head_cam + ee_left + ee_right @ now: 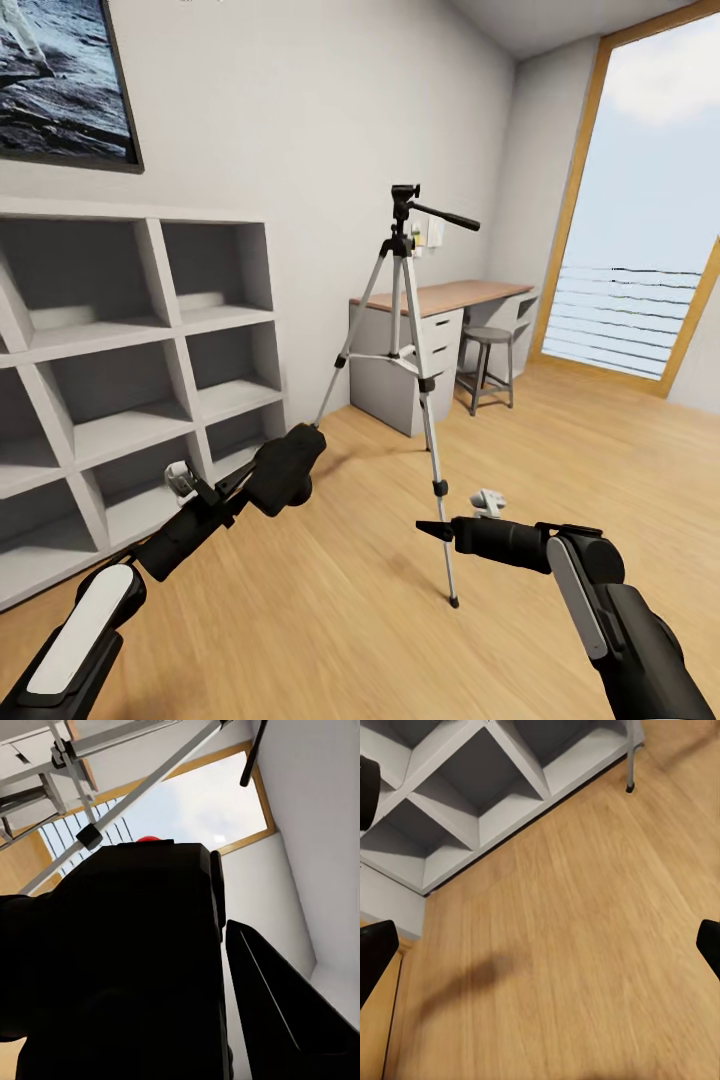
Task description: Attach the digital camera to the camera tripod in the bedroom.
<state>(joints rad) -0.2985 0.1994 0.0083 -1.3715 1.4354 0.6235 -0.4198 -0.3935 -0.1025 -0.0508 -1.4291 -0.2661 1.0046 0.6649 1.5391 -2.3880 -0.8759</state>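
The camera tripod (405,300) stands on the wood floor in the middle of the bedroom, its silver legs spread and its black head with the pan handle on top. My left gripper (297,452) is shut on the digital camera (283,472), a black body held low and left of the tripod, near its left leg. In the left wrist view the camera (120,967) sits against one finger (289,1012), its red dot (148,838) at its edge, with tripod legs (127,799) beyond. My right gripper (432,530) is open beside the tripod's near leg, holding nothing (540,952).
White cube shelving (130,360) lines the left wall under a framed picture (60,80). A desk with drawers (440,330) and a dark stool (487,365) stand behind the tripod. A tall window (640,200) is at the right. One tripod foot (630,787) rests by the shelving.
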